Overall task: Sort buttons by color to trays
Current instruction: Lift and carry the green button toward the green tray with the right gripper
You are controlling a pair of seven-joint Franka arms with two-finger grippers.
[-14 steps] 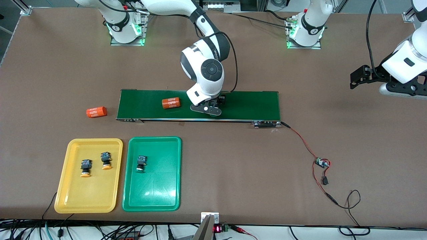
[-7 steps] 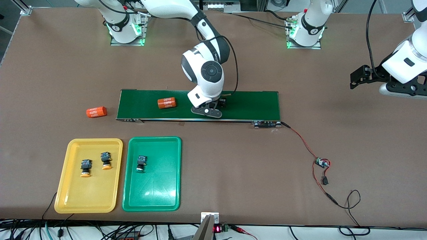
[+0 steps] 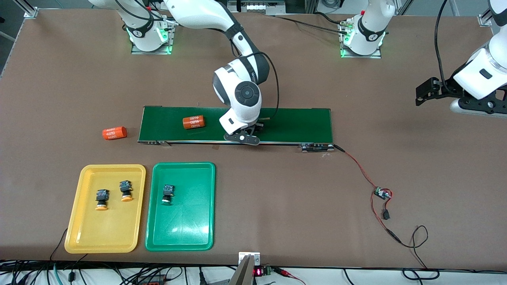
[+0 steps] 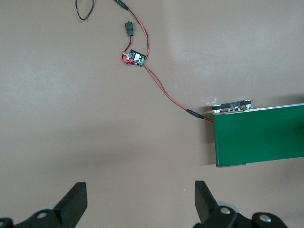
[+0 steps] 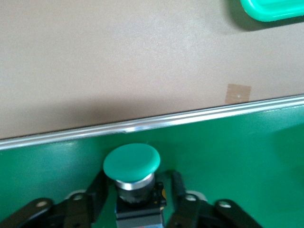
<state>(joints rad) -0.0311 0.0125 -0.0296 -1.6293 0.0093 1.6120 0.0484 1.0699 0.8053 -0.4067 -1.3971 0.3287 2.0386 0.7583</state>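
Note:
In the right wrist view a green-capped button [image 5: 131, 164] stands on the dark-green belt [image 5: 237, 156], and my right gripper [image 5: 138, 184] is closing on its black body, one finger on each side. In the front view that gripper [image 3: 246, 133] is low over the belt's nearer edge and hides the button. The yellow tray [image 3: 103, 231] holds two yellow-capped buttons [image 3: 101, 198] [image 3: 126, 190]. Beside it, the green tray [image 3: 180, 233] holds one green-capped button [image 3: 168, 194]. My left gripper [image 3: 425, 93] waits open over bare table at the left arm's end, fingers [image 4: 76, 202] wide apart.
One orange cylinder [image 3: 193, 122] lies on the belt [image 3: 297, 122] beside my right hand; another orange cylinder [image 3: 114, 133] lies on the table off the belt's end. A red-black wire runs from the belt to a small circuit board [image 3: 382, 194] [image 4: 134, 58]. The green tray's corner [image 5: 273, 9] shows in the right wrist view.
My right gripper has come down, slightly toward the belt's nearer edge, and is closing on the green button. The orange cylinder on the belt moved along it toward the right arm's end.

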